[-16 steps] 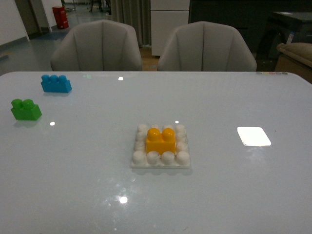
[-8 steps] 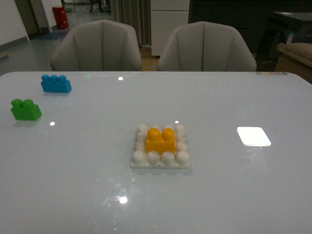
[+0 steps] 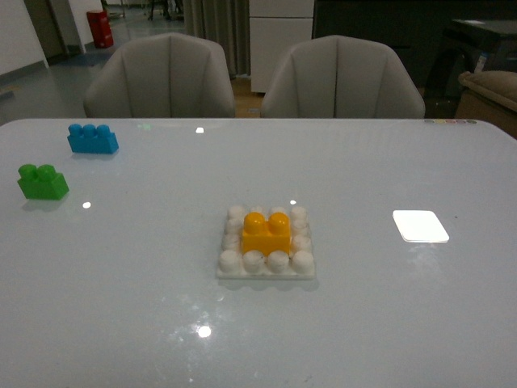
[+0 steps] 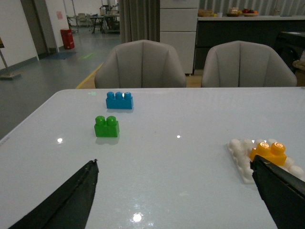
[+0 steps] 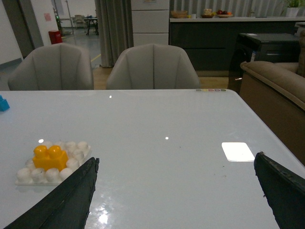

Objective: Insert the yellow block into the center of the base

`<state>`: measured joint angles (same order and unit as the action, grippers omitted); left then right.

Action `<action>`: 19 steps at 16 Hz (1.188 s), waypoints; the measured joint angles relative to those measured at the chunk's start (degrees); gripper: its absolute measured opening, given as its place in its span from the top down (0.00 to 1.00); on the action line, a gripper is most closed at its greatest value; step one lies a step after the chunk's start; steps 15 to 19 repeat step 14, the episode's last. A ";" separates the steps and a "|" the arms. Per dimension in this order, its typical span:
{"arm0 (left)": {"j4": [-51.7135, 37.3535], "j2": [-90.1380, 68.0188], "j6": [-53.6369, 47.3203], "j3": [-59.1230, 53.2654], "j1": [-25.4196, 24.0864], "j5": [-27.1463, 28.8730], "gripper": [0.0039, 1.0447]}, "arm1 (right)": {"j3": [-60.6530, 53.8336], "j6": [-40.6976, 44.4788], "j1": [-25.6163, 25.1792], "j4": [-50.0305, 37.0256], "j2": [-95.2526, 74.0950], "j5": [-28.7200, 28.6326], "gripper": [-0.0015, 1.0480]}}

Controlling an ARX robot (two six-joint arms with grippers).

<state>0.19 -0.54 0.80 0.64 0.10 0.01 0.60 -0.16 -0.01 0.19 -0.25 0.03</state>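
1. Front view: the block (image 3: 266, 233) sits on the base (image 3: 266, 243), studs up, over the middle of the stud grid with white studs showing on all sides of it. Its long axis runs across the base, parallel to the base's near edge. Neither arm shows here, so the block's bearing from either claw cannot be read in this view. Well off to the left of the base lie a green brick (image 3: 43, 182) and, beyond it, a blue brick (image 3: 93, 138); to the right of the base a bright white patch (image 3: 420, 225) lies on the table (image 3: 145, 323)

2. Left wrist view: the left claw (image 4: 181, 200) is released, its two dark fingers (image 4: 71, 200) spread wide with nothing between them. The block (image 4: 269, 152) on the base (image 4: 240, 157) lies ahead and far toward one finger, just beside its tip; the green brick (image 4: 106, 127) and blue brick (image 4: 119, 100) lie further ahead

3. Right wrist view: the right claw (image 5: 178, 200) is likewise released and empty, fingers (image 5: 281, 191) wide apart. The block (image 5: 49, 158) on the base (image 5: 26, 176) lies ahead, beside the opposite finger, clear of the gap

4. Judgement: the block looks already seated at base centre, so the task seems done; both claws stand back, about equally near, and any further press would need an arm to swing inward toward the base

5. No brand, label or readable writing shows on any brick or on the base
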 joint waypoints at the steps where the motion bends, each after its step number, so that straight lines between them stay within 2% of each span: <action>1: 0.00 0.00 -0.02 0.00 0.00 0.00 0.05 | 0.00 0.00 0.00 0.00 0.00 -0.02 0.06; 19: 0.00 0.00 -0.02 0.00 0.02 0.00 0.06 | 0.00 0.00 0.00 0.00 0.00 -0.02 0.06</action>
